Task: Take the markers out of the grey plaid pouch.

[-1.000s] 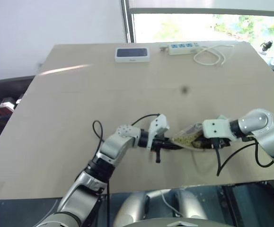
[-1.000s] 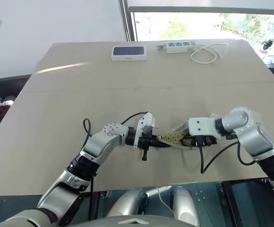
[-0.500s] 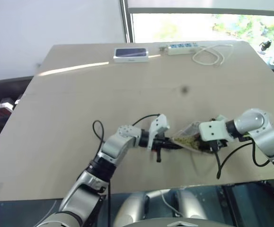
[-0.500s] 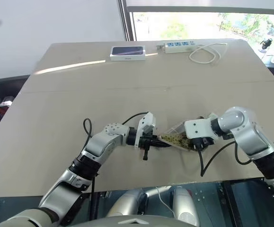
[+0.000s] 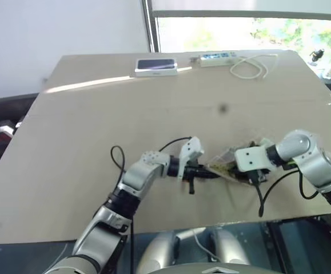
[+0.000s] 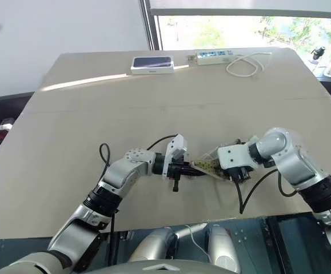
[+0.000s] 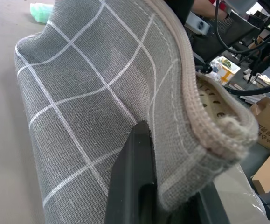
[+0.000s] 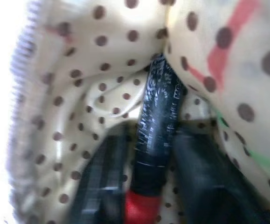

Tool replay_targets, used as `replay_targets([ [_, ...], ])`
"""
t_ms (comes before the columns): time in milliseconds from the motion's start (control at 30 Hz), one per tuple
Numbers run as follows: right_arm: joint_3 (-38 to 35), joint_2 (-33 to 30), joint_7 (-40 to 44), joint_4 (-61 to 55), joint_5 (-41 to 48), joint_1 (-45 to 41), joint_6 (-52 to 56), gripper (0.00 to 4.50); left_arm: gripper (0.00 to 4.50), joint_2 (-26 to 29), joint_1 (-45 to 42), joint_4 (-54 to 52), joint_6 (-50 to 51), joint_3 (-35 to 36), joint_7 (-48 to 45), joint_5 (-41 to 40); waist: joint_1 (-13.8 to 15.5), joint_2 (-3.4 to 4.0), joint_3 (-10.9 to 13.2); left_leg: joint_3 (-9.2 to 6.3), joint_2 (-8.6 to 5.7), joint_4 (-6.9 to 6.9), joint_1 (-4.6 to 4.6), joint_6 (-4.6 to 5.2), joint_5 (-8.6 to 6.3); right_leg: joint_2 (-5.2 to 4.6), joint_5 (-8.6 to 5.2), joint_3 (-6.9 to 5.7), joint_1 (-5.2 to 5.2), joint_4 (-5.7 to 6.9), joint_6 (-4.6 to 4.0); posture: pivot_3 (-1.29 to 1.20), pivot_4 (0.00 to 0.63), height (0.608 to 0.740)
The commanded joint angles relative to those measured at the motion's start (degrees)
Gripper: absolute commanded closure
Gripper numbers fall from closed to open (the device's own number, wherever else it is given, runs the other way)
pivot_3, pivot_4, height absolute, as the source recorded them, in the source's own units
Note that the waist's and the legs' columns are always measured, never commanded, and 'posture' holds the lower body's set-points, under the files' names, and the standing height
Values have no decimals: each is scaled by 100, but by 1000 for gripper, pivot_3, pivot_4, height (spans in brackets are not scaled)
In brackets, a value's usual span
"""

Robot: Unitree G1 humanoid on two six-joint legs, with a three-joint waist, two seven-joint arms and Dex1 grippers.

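The grey plaid pouch [image 5: 225, 165] lies near the table's front edge with its mouth held open. My left gripper [image 5: 204, 172] is shut on the pouch's zipper edge, one black finger [image 7: 135, 177] pressed against the plaid fabric [image 7: 93, 93]. My right gripper [image 8: 148, 186] reaches down into the pouch from the right. Inside, against the dotted cream lining [image 8: 83, 93], its two dark fingers are closed on a black-barrelled marker [image 8: 155, 121] with a red end. A small pale green thing [image 7: 41, 10] lies on the table beyond the pouch.
At the far side of the tan table [image 5: 96, 114] sit a white-edged box with a dark top [image 5: 155, 67] and a white power strip [image 5: 218, 57] with a coiled white cable [image 5: 254, 67]. The table's front edge runs just below both arms.
My right gripper has narrowed its fingers onto the marker inside the pouch. The left gripper keeps its hold and has not moved. The view has shifted slightly.
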Motion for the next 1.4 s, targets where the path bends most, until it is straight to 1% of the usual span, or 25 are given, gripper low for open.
replay_targets([
  [33,231,0,4,82,-199,112,192,3910,4500,-28,-95,-12,-13,48,35,29,6,-2,-1,-1,0,0,0,0,0,0,0,-2,0,0,0,0,150,740],
  [133,140,-163,145,-87,-75,204,290,3910,4500,-12,-79,-39,-18,33,36,45,20,-2,-1,-2,-1,1,-2,0,0,-1,0,-3,0,0,0,0,150,740],
  [267,-99,-264,80,-284,73,291,216,3910,4500,8,-64,-67,-25,31,35,56,80,-2,-1,-5,-1,0,-8,0,0,-2,0,-6,-1,-2,0,0,150,740],
  [333,-468,-252,-69,-457,375,424,89,3910,4500,41,-62,-87,-46,47,38,69,114,-2,0,-5,-1,-1,-11,0,0,-1,0,-6,-3,-3,0,0,150,740],
  [467,-1139,-527,-93,-871,871,793,148,3910,4500,183,-132,-57,-109,150,19,97,128,5,6,-5,-1,-1,-27,0,0,-2,0,-5,-19,-5,0,0,150,740],
  [600,-1655,-445,-340,-1144,1392,981,311,3910,4500,296,-192,15,-190,153,-50,133,119,7,7,-3,-1,-3,-28,0,0,-1,0,-1,-24,-5,0,0,150,740],
  [800,-1987,-273,-574,-1570,1962,1146,435,3910,4500,307,-302,162,-346,144,-33,181,129,8,12,-4,0,-5,-32,0,0,-1,0,-3,-25,-11,0,0,150,740],
  [933,-2064,-221,-603,-1817,2284,1168,499,3910,4500,298,-311,147,-373,113,-91,206,126,10,15,-4,0,-7,-32,0,0,-1,0,-3,-26,-11,0,0,150,740],
  [1067,-2026,-537,-520,-1963,2306,1206,563,3910,4500,273,-376,192,-372,189,-73,214,134,10,16,-6,-2,-5,-37,1,-1,-3,0,-6,-26,-14,0,0,150,740],
  [1200,-1787,-804,-671,-1854,1915,1064,585,3910,4500,300,-391,202,-369,207,-99,210,131,13,18,-7,-2,-4,-38,1,0,-2,0,-10,-26,-14,0,0,150,740],
  [1300,-1605,-866,-826,-1799,1665,1030,769,3910,4500,295,-383,202,-369,198,-100,210,123,13,18,-7,0,-7,-37,1,0,-1,0,-8,-28,-14,0,0,150,740],
  [1400,-1369,-780,-1111,-1592,1279,867,871,3910,4500,250,-388,200,-325,231,-77,162,124,13,19,-5,0,-5,-37,1,0,-1,0,-7,-28,-14,0,0,150,740],
])
